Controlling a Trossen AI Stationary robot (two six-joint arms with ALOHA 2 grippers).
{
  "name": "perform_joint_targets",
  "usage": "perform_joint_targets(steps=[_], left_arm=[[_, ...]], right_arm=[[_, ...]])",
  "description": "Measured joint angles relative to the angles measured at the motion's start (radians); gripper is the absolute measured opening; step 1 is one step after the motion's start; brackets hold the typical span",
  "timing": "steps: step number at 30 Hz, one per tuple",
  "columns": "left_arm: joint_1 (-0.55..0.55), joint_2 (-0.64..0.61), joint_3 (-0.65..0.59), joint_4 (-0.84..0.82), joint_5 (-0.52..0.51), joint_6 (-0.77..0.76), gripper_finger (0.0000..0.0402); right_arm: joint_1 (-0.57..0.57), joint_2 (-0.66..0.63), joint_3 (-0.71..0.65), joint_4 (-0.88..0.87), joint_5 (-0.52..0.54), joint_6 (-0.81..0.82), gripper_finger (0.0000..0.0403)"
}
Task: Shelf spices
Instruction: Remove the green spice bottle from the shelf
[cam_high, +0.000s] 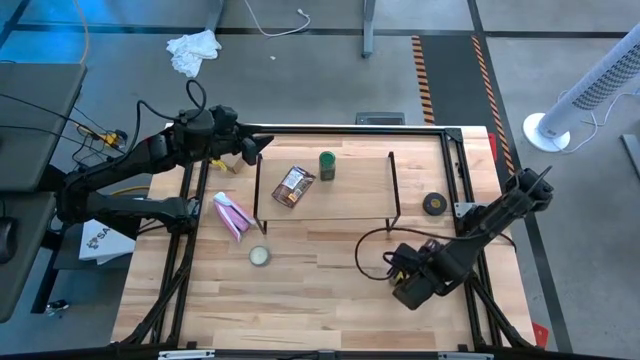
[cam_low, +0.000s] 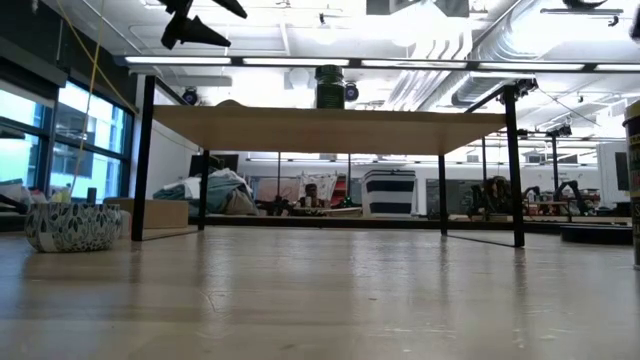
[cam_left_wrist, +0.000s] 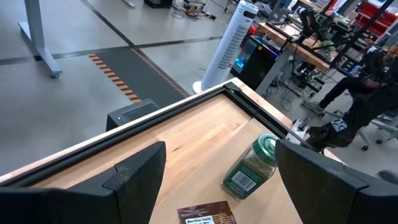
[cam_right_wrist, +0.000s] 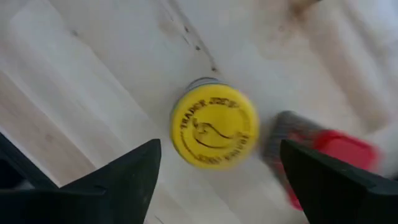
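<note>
The shelf (cam_high: 345, 190) stands mid-table on thin black legs. On its board rest the green-lidded jar (cam_high: 327, 165), upright (cam_low: 329, 87), and the flat brown packet (cam_high: 293, 185). My left gripper (cam_high: 257, 148) hovers open and empty above the shelf's far left corner, with the jar (cam_left_wrist: 252, 169) and packet (cam_left_wrist: 208, 215) ahead of it. My right gripper (cam_high: 403, 276) is open over the table's near right part. Its fingers stand on either side of the yellow-lidded jar (cam_right_wrist: 214, 126), above it and touching nothing. The red container (cam_right_wrist: 329, 155) lies beside that jar.
A pink packet (cam_high: 230, 215) and a pale round tin (cam_high: 259, 256) lie left of and in front of the shelf. A dark round lid-like thing (cam_high: 434, 204) sits right of it. A black cable loops over the table near my right gripper. Black rails edge the table.
</note>
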Motion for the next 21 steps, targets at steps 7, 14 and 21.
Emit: perform_joint_targets(steps=[7, 14, 21], left_arm=[[0.001, 0.0, 0.0, 0.0, 0.0, 0.045, 0.0299], [0.001, 0.006, 0.0, -0.001, -0.012, 0.089, 0.0299], [0.001, 0.011, 0.0, -0.05, -0.012, 0.151, 0.0299]], right_arm=[[-0.087, -0.001, 0.262, -0.341, 0.223, -0.11, 0.0326], [-0.446, 0.004, 0.372, -0.059, 0.371, -0.414, 0.0326], [-0.78, 0.005, 0.372, 0.335, 0.187, -0.539, 0.0326]])
